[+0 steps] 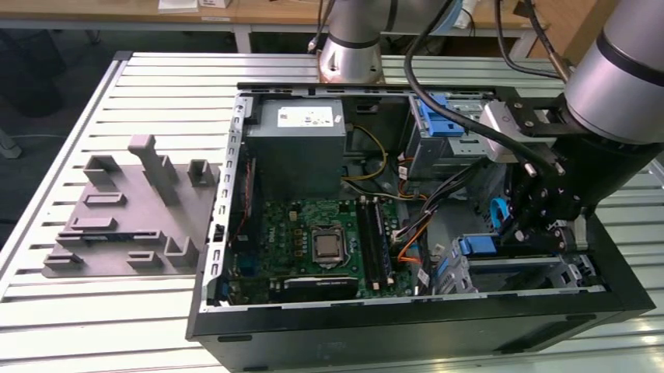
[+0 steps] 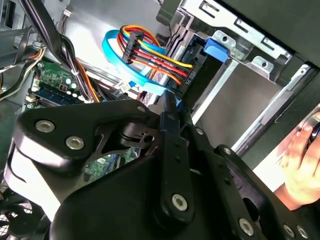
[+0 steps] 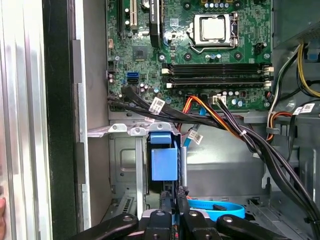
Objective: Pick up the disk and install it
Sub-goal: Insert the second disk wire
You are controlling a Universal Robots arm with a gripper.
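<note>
The install step is judged to be in hand. The flat silver-grey disk with blue plastic rails (image 3: 164,160) is being seen edge-on in the first wrist view, standing on its edge in the grey sheet-metal drive bay (image 3: 123,165) at one corner of the open black computer case (image 1: 415,330). Its blue edge is facing the camera. How deep it is sitting in the bay cannot be told.

The black two-fingered gripper (image 3: 173,194) is being held directly against that blue edge. Its fingers are drawn close together and appear to be clenched on the disk, with a sliver of blue showing between them in both wrist views.

A bundle of black, orange and yellow cables (image 3: 235,130) is being draped across the case between the green motherboard (image 3: 150,50) and the bay. A flat light-blue data cable (image 3: 220,209) is lying just beside the gripper. A person's hand (image 2: 301,165) is being rested outside the case wall in the second wrist view.

Any further move is judged to call for the disk being kept square to the bay walls. The cables would also need to be kept out of its path.
</note>
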